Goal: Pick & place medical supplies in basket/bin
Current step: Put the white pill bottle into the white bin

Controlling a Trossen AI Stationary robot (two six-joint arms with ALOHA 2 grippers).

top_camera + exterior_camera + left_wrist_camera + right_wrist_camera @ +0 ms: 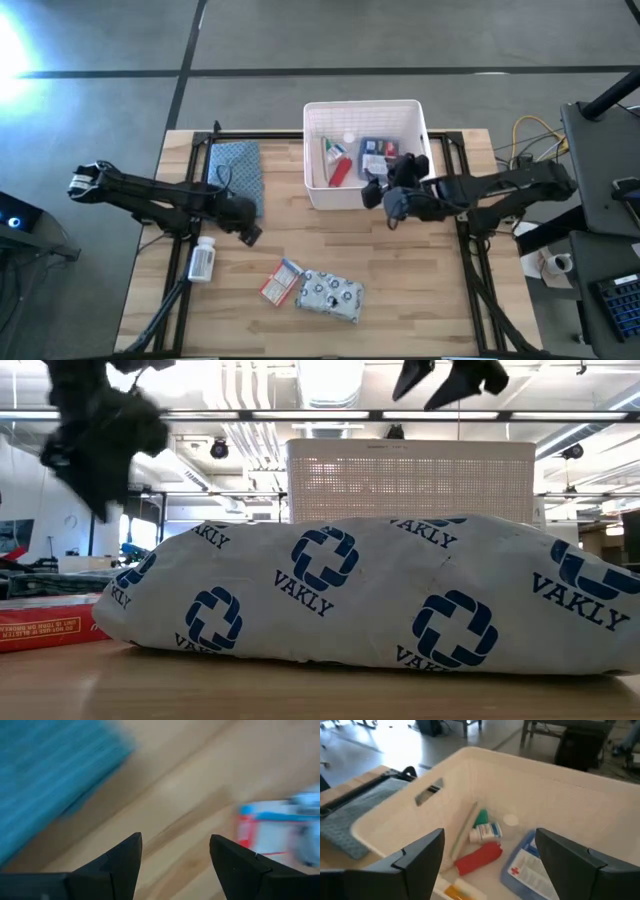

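Observation:
The white lattice basket [312, 190] stands at the table's far middle and holds a red tube [479, 858], a green-capped item [481, 818], a blue-white box [527, 867] and other small supplies. On the table lie a white pill bottle [203, 262], a red-white packet [281, 282] and a silvery pouch [330, 295] printed with blue crosses [370, 600]. My left gripper [175, 842] hangs open over bare wood between the cloth and the packet [260, 832]. My right gripper [490, 837] is open above the basket's near wall.
A blue-grey patterned folded cloth [236, 172] lies at the table's far left, beside the basket. Black frame rails [190, 150] run along the table's edges. Bare wood shows between the basket and the pouch, and toward the near right corner.

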